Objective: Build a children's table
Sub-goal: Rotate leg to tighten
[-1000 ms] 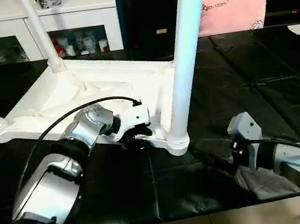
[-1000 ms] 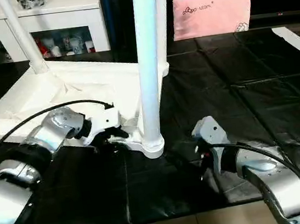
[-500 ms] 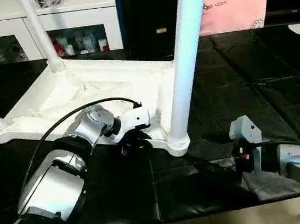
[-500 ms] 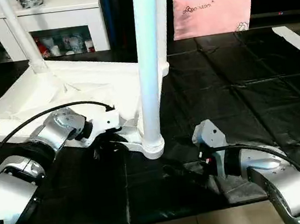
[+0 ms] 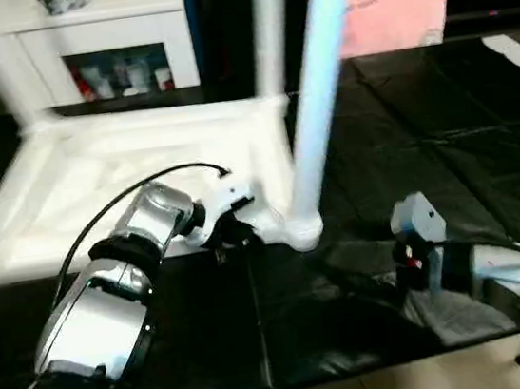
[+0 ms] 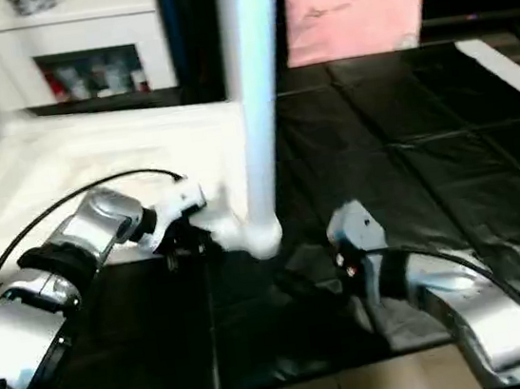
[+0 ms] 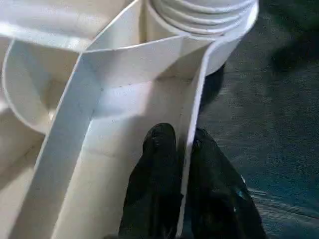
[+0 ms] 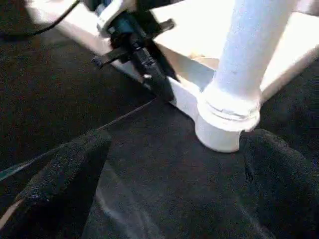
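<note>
Children's table (image 5: 141, 162), all white, lies upside down on a black-covered work surface (image 5: 406, 137), ribbed underside facing up. One round tube leg (image 5: 318, 91) stands upright in the near corner socket (image 5: 305, 232), w/ another leg (image 5: 263, 31) rising at a far corner.

Left gripper (image 7: 183, 149) is at the table's near rim (image 7: 192, 144), just beside the near corner socket. Its two black fingers (image 7: 157, 184) are pinched on the thin rim wall, one finger inside the rim and one outside, so it's clamped on the table edge. In the head views the left arm's silver forearm (image 5: 145, 234) reaches in from the lower left, a black cable looping over it.

Right gripper (image 8: 174, 164) is low over the black cover, near the socket but apart from it, not touching the table. Its fingers (image 8: 60, 174) are spread wide w/ nothing between them; the socket and leg base sit ahead of the gap.

Behind the table: a pink pillow (image 5: 399, 8) at the back, and a white cabinet (image 5: 95, 34) w/ glass doors at back left.
</note>
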`<state>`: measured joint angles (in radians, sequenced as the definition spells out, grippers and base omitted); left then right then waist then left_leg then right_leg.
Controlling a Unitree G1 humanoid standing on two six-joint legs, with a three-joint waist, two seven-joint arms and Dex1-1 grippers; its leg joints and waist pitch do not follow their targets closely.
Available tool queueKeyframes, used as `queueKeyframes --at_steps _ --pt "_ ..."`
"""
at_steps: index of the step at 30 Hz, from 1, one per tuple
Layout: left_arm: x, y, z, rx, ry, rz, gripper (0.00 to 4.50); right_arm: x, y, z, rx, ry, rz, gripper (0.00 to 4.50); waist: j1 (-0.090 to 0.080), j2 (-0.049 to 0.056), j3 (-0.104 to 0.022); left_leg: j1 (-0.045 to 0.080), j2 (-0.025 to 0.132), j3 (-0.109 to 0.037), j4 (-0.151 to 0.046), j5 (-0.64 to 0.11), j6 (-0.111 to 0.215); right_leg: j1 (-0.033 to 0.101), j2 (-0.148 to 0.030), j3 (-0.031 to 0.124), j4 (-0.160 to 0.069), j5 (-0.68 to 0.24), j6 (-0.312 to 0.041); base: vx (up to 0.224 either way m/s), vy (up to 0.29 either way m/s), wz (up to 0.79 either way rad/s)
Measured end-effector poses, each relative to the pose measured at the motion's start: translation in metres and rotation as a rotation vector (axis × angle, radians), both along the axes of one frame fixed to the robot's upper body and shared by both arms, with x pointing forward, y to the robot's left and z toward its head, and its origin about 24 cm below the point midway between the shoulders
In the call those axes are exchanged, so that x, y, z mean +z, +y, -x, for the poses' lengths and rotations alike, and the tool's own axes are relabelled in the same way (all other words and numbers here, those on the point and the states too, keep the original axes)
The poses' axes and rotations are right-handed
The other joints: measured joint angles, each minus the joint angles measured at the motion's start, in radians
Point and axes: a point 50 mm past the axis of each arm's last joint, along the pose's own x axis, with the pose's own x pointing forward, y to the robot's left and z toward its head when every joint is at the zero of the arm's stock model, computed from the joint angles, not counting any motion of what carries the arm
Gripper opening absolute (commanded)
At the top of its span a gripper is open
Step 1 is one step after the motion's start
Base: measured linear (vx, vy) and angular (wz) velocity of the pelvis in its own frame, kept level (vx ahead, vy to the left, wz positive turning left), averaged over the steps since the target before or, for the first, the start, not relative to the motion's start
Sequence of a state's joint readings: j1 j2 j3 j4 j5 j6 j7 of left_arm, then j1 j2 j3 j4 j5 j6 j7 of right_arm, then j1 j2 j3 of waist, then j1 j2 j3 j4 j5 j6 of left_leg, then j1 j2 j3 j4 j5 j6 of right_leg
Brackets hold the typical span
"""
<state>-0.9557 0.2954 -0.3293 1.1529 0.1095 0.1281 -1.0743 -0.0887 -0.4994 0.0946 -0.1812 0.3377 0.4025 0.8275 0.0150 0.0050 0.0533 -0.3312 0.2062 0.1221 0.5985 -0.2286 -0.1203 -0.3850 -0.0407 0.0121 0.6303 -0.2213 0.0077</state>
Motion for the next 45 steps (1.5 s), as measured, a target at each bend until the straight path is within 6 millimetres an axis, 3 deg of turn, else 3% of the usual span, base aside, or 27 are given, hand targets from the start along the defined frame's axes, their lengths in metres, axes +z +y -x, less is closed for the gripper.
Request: queueKeyframes --at_steps 6,14,20,21,24,27,35,37,45 --pt "-0.001 0.020 0.007 0.069 -0.035 0.015 0.00 -0.004 0.005 -0.002 -0.024 0.002 -0.006 4.50 0.005 0.001 -0.001 0.001 0.000 0.001 -0.002 0.000 0.000 0.000 -0.001 0.000 0.000 0.000 0.000 0.000 0.000 0.00" --pt "-0.004 0.010 0.031 -0.065 -0.136 0.081 0.00 -0.007 0.013 -0.006 -0.037 0.005 -0.017 4.50 0.028 0.000 -0.001 -0.001 0.000 0.002 -0.003 -0.002 0.001 0.000 -0.005 0.000 -0.003 0.000 0.000 0.000 0.000 0.00" --pt "-0.004 0.011 0.038 -0.075 -0.150 0.091 0.00 -0.007 0.014 -0.006 -0.036 0.004 -0.019 4.50 0.028 0.000 -0.001 -0.001 0.000 0.002 -0.003 -0.002 0.001 0.000 -0.005 0.000 -0.004 0.000 0.000 0.000 0.000 0.00" --pt "-0.004 0.012 0.038 -0.072 -0.144 0.093 0.29 -0.007 0.014 -0.006 -0.036 0.004 -0.019 4.50 0.028 0.000 -0.001 -0.001 0.000 0.002 -0.003 -0.002 0.001 0.000 -0.004 0.000 -0.004 0.000 0.000 0.000 0.000 0.00" --pt "-0.002 0.015 0.038 -0.048 -0.113 0.132 0.29 -0.007 0.014 -0.006 -0.036 0.005 -0.019 4.50 0.026 -0.002 0.000 -0.001 0.000 0.002 -0.003 -0.002 0.001 0.000 -0.004 0.000 -0.004 0.000 0.000 0.000 0.000 0.00" --pt "-0.002 0.015 0.038 -0.043 -0.112 0.145 0.68 -0.007 0.014 -0.006 -0.035 0.003 -0.019 4.50 0.028 -0.004 0.000 -0.001 0.000 0.002 -0.003 -0.002 0.001 0.000 -0.004 0.000 -0.005 0.000 0.000 0.000 0.000 0.00" --pt "-0.001 0.017 0.038 -0.056 -0.111 0.142 0.68 -0.007 0.014 -0.006 -0.032 -0.002 -0.021 4.50 0.027 -0.006 0.001 -0.001 0.000 0.002 -0.003 -0.002 0.000 0.000 -0.003 -0.001 -0.004 0.000 0.000 0.000 0.000 0.00" --pt "-0.001 0.017 0.037 -0.057 -0.107 0.142 0.32 -0.007 0.014 -0.006 -0.031 -0.002 -0.021 4.50 0.027 -0.006 0.001 -0.001 0.000 0.002 -0.003 -0.002 0.001 0.000 -0.003 -0.001 -0.004 0.000 0.000 0.000 0.000 0.00" --pt "0.000 0.019 0.037 -0.068 -0.084 0.136 0.12 -0.007 0.014 -0.006 -0.023 0.001 -0.024 4.50 0.024 -0.006 0.001 -0.001 0.000 0.002 -0.003 -0.002 0.001 0.000 -0.002 -0.001 -0.005 0.000 0.000 0.000 0.000 0.00"
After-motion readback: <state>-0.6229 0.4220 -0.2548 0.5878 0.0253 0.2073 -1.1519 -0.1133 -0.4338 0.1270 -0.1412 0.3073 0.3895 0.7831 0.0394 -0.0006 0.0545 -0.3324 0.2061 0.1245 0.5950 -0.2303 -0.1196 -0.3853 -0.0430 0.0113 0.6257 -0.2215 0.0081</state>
